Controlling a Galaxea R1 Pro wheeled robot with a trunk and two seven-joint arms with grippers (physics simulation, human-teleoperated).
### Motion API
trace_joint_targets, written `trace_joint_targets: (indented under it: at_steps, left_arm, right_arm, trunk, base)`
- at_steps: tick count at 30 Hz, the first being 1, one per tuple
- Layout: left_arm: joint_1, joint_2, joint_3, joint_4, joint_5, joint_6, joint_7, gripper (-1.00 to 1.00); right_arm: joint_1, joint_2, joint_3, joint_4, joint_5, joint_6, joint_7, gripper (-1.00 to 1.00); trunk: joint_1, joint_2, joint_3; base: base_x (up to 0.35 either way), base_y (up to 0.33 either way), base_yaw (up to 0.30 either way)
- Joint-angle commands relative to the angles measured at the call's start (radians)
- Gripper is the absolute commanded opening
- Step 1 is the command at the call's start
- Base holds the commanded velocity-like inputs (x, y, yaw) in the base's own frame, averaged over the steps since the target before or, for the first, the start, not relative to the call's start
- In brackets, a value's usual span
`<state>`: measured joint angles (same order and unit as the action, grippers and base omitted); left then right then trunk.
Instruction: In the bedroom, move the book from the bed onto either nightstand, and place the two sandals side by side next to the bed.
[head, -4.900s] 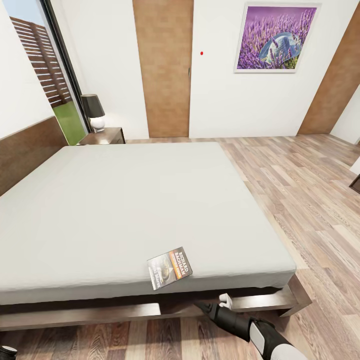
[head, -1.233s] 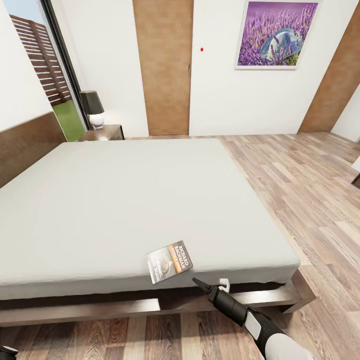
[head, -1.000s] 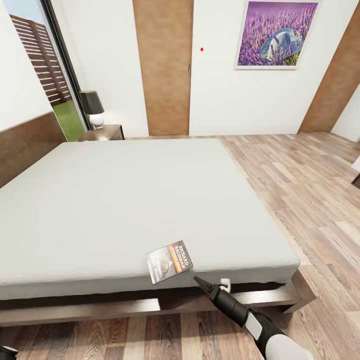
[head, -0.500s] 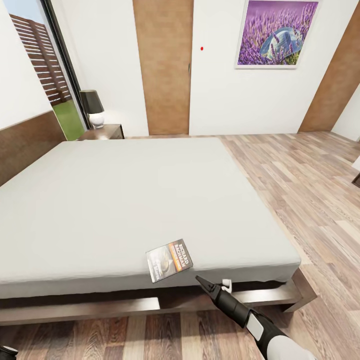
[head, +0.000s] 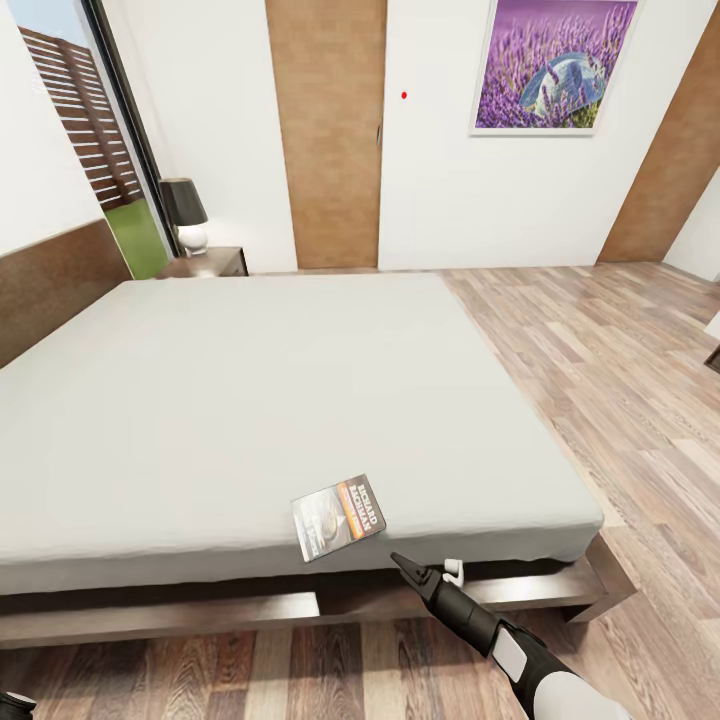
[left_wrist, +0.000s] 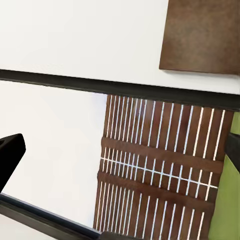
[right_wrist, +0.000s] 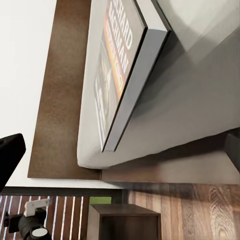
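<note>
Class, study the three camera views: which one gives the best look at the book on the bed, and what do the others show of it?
The head view: the book lies whole and flat near the near edge of the bed, cover readable. The right wrist view catches it close but edge-on, cover foreshortened. The left wrist view looks at a slatted fence beyond a window.

The lavender picture (head: 553, 65) and headboard (head: 55, 285) run off the frame's edges.

the book (head: 339, 515), a hardcover with a grey cover and orange band, lies flat near the near edge of the bed (head: 250, 390), a large light-grey mattress on a dark frame. the nightstand (head: 210, 263), seemingly dark wood, stands at the far left.
</note>
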<state>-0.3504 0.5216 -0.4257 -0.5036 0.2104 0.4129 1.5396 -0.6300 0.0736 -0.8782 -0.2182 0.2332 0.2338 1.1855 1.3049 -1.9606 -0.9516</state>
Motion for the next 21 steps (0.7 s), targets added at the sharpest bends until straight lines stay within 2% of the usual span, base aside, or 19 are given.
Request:
trace_joint_targets:
  at_steps: [1, 14, 21]
  left_arm:
    - [-0.001, 0.002, -0.008, -0.001, 0.011, 0.011, 0.007, 1.0]
    - [-0.001, 0.002, -0.008, -0.001, 0.011, 0.011, 0.005, 1.0]
    - [-0.001, 0.002, -0.008, -0.002, 0.011, 0.011, 0.005, 1.0]
  right_arm:
    - [0.0, 0.001, -0.008, -0.003, 0.008, 0.01, 0.004, 1.0]
    - [0.0, 0.006, -0.006, -0.001, 0.01, 0.01, -0.021, 1.0]
    - [0.0, 0.004, -0.004, 0.036, 0.011, 0.01, -0.037, 1.0]
  trunk:
    - [0.0, 0.0, -0.001]
    - [0.0, 0.0, -0.001]
    - [0.0, 0.0, -0.001]
  base:
    - [0.0, 0.0, 0.0]
    - [0.0, 0.0, 0.0]
    - [0.0, 0.0, 0.0]
